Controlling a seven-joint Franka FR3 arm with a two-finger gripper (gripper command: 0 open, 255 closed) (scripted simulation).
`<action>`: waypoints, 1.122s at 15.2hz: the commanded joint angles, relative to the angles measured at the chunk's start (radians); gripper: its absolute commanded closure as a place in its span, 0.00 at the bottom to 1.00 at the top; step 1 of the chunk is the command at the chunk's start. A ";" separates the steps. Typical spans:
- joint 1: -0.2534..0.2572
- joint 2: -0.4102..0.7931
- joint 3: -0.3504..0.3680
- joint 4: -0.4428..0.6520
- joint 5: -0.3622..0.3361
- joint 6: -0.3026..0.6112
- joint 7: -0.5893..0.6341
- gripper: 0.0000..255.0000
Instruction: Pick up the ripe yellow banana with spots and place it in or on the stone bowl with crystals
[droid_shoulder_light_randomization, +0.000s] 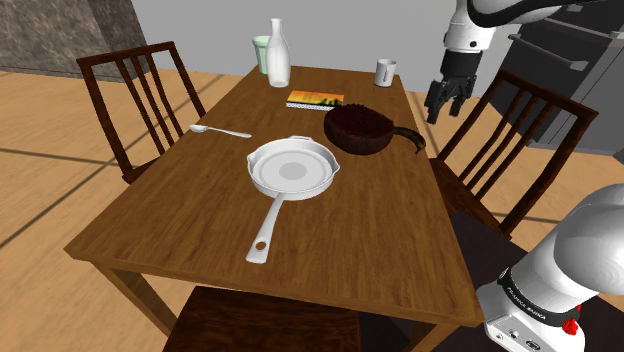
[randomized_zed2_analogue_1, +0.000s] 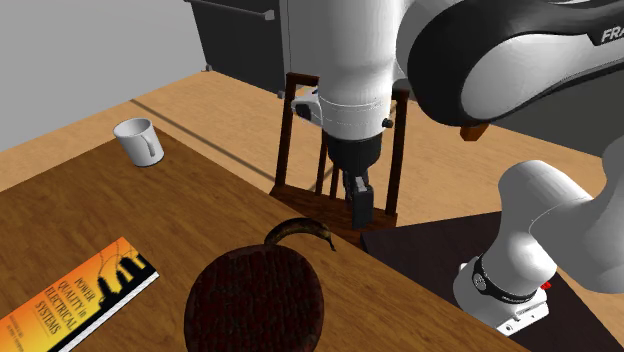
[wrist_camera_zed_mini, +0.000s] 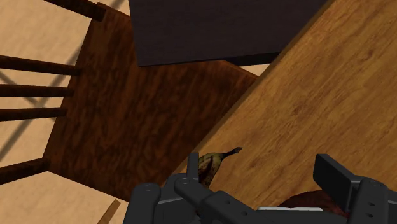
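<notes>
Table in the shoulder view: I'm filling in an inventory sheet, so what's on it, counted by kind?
Cups: 2, green cup, white mug
Bottle: 1
Book: 1
Bowl: 1
Banana: 1
Pan: 1
Spoon: 1
Total: 8

Three cameras on one table: two standing off, one riding the arm.

The shoulder view sits high beside the arm's base (droid_shoulder_light_randomization: 540, 290) and looks down the length of the tabletop (droid_shoulder_light_randomization: 380, 230) from well back, taking in nearly the whole top. The second exterior view is much nearer, low over one tabletop edge, facing the arm and the chair (randomized_zed2_analogue_1: 288, 140) behind it. The wrist view looks straight down, close over that same edge. All three share the dark banana (wrist_camera_zed_mini: 212, 164) there; the first two also share the dark bowl (randomized_zed2_analogue_1: 255, 300) and the white mug (droid_shoulder_light_randomization: 385, 71).
</notes>
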 joint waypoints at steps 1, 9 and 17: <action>-0.003 0.071 -0.014 0.032 0.001 0.040 -0.008 0.00; -0.015 0.341 -0.065 0.161 0.027 0.177 -0.051 0.00; -0.016 0.362 -0.067 0.078 0.029 0.280 -0.054 0.00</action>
